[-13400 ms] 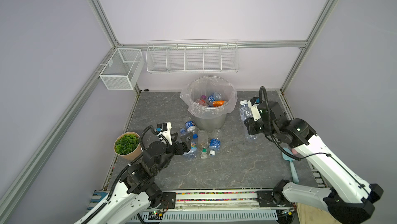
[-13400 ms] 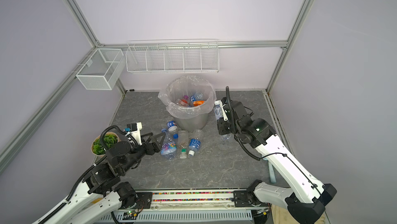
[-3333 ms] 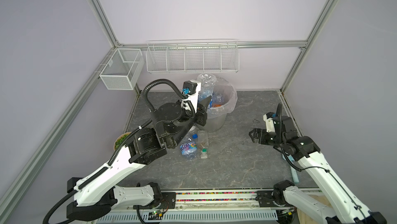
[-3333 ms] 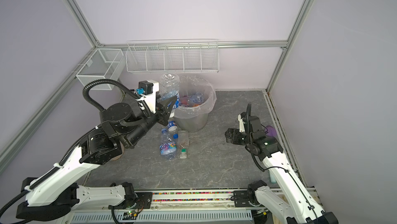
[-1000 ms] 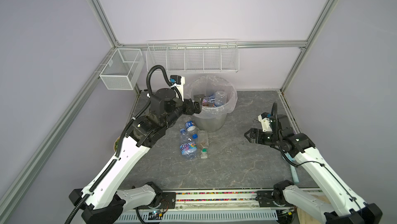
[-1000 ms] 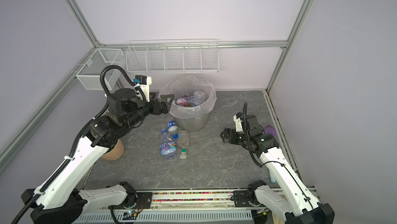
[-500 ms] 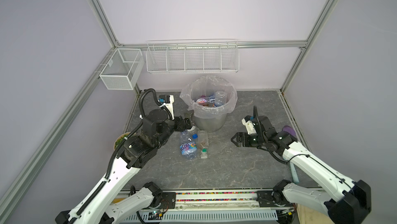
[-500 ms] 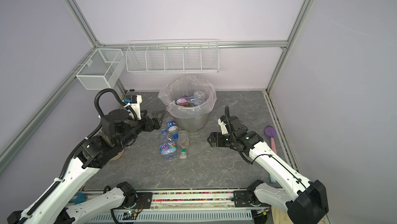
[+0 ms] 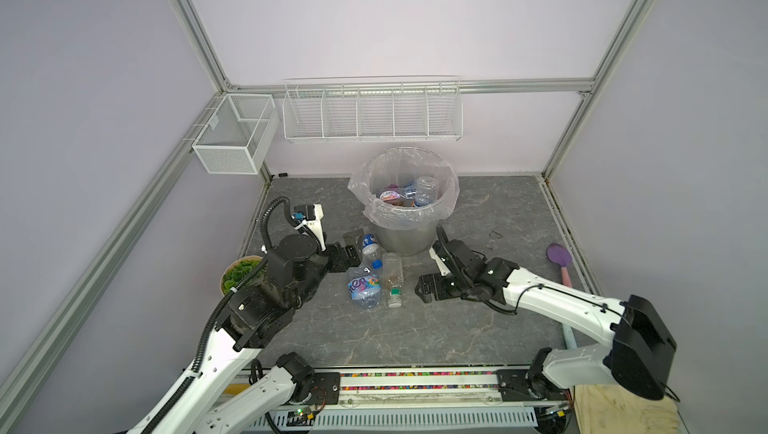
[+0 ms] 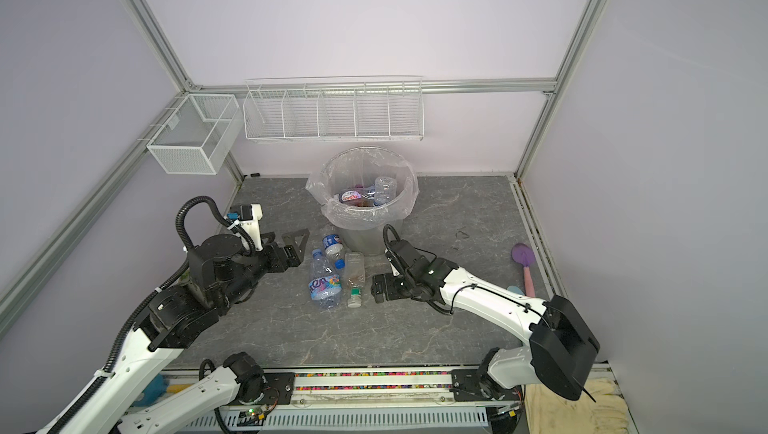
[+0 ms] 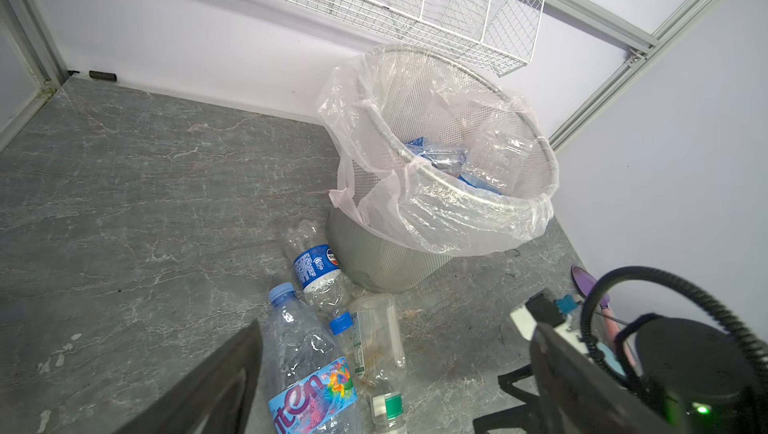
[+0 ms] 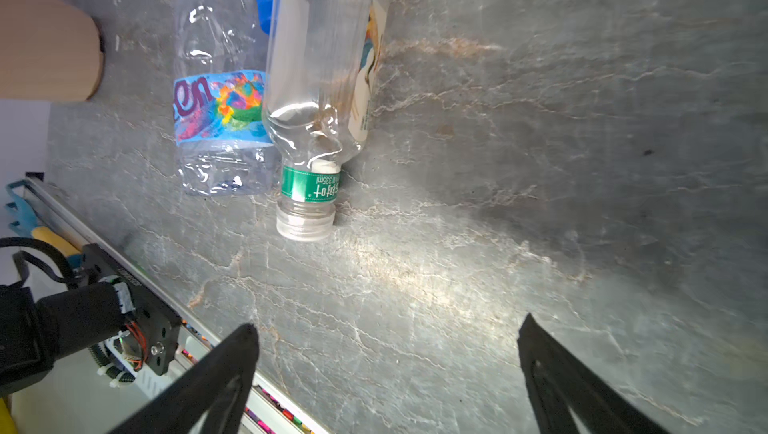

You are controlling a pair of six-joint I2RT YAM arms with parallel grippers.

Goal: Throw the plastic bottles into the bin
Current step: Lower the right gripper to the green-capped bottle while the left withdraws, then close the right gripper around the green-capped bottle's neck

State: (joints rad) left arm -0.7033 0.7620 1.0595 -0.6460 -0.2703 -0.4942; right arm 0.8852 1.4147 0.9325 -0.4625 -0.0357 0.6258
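Just dumped one in the bin [image 9: 401, 240], then brought left claw [image 9: 355, 244] back and right claw [image 9: 422, 289] down wide open, empty, flanking three bottles [image 9: 365, 284] left on bench [image 9: 478, 328]. Nearly done, probably.

The left arm rises from the lower left of both top views, its left gripper [image 10: 286, 240] spread wide and empty, left of centre. The right arm stretches in from the lower right, its right gripper [image 9: 420, 287] low near centre, jaws wide apart, holding nothing.
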